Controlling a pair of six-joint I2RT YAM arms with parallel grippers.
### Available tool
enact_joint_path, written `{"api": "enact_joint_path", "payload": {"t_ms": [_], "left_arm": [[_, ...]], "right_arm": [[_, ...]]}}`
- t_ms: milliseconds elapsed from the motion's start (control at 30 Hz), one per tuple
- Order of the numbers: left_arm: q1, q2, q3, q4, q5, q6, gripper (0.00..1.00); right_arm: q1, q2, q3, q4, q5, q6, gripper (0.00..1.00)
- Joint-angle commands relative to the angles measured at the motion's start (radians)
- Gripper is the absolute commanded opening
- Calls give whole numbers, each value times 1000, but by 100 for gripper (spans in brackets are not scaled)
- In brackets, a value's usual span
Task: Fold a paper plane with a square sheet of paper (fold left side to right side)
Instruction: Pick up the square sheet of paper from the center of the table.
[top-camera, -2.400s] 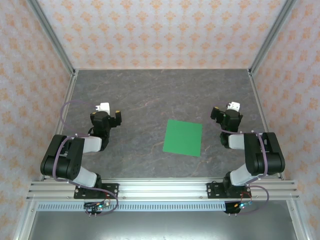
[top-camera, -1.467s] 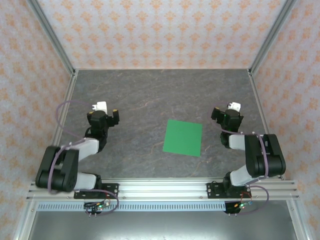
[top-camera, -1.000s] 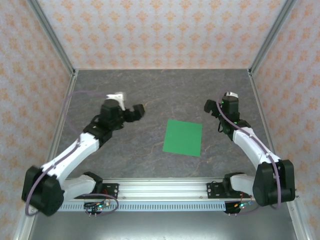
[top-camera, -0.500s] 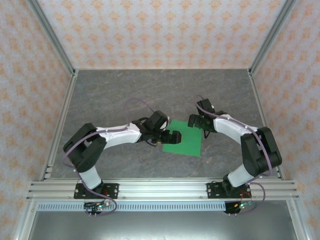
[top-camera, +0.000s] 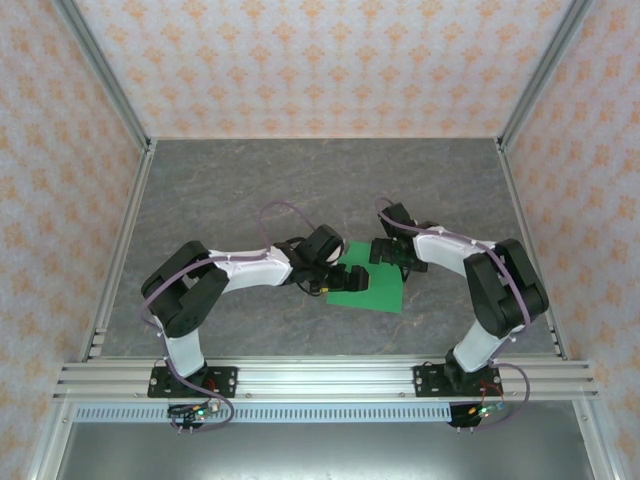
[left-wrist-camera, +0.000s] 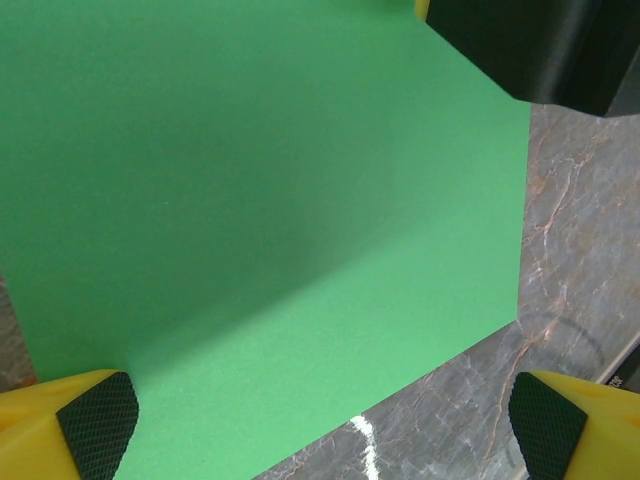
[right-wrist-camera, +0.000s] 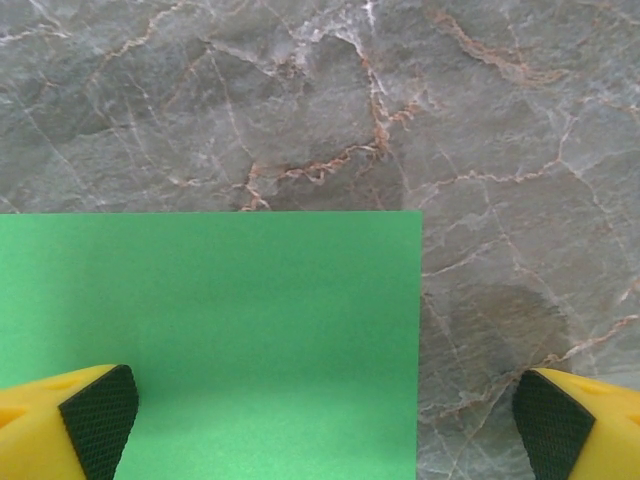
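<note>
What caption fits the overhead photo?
Left gripper and right gripper, both open, poised over the flat square sheet of paper.

You have nothing to read here: the paper, the table and the patterned walls carry no legible text, label, number or sign.

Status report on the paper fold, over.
Both sets of jaws open: left gripper at left edge of the square sheet of paper, right gripper at its far edge. Sheet flat, unfolded. No obstruction seen.
</note>
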Motion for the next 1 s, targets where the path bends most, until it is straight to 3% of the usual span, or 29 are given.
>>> {"api": "enact_joint_path", "payload": {"t_ms": [0,333,633,967], "left_arm": [[-9,19,0,-15,1,-20,99],[-9,36,-25,-3,-23,-38,99],[-9,26,-46,49,-25,-57,99],[-9,-53,-68,99,-55,-56,99]], "right_arm": [[24,22,11,-41,-46,29,100],[115,-4,17,-72,-134,51,97],[122,-53,0,-47,-224,84,94],[122,-54,0,-95,-175,35,77]]}}
